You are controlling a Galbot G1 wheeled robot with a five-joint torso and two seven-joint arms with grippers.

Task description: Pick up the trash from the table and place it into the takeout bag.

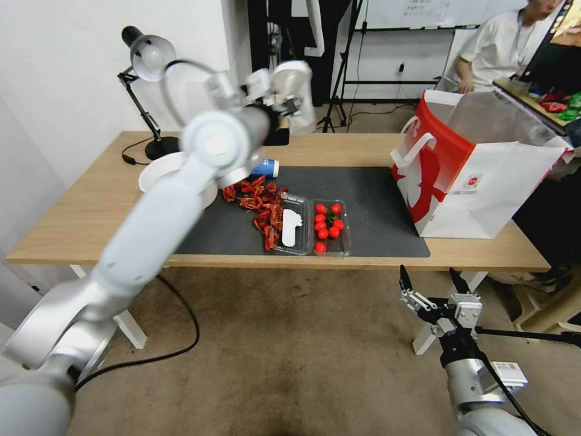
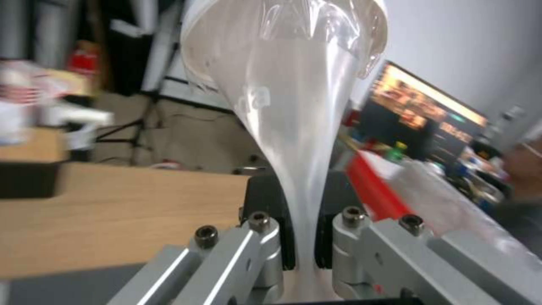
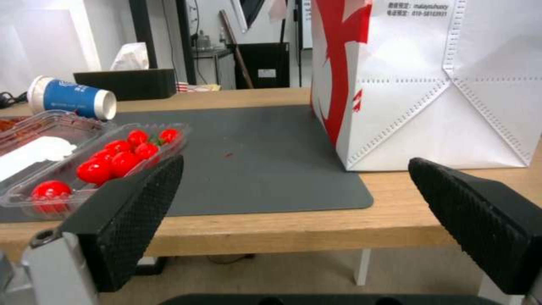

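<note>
Left gripper [image 2: 305,250] pinches clear plastic bag [image 2: 288,76] — above table [image 1: 91,200]; right gripper [image 1: 433,284] agape.

- Desk [image 1: 91,200]: light wood, with white legs.
- Mat [image 1: 375,206]: dark grey.
- Bag [image 1: 484,194]: white, with a red side panel, a small red logo, white handles and silver lining.
- Paper cup [image 3: 70,98]: white with a blue label.
- Clear bag [image 2: 288,76]: see-through, pinched between black fingers [image 2: 324,237].
- Clear tray [image 1: 330,227]: round bright red pieces inside; at its 9 o'clock, a white piece and dark red scraps [image 1: 257,200].
- Right fingers [image 3: 135,212]: black, with a knurled pattern.
- Lamp [image 1: 145,54]: black.
</note>
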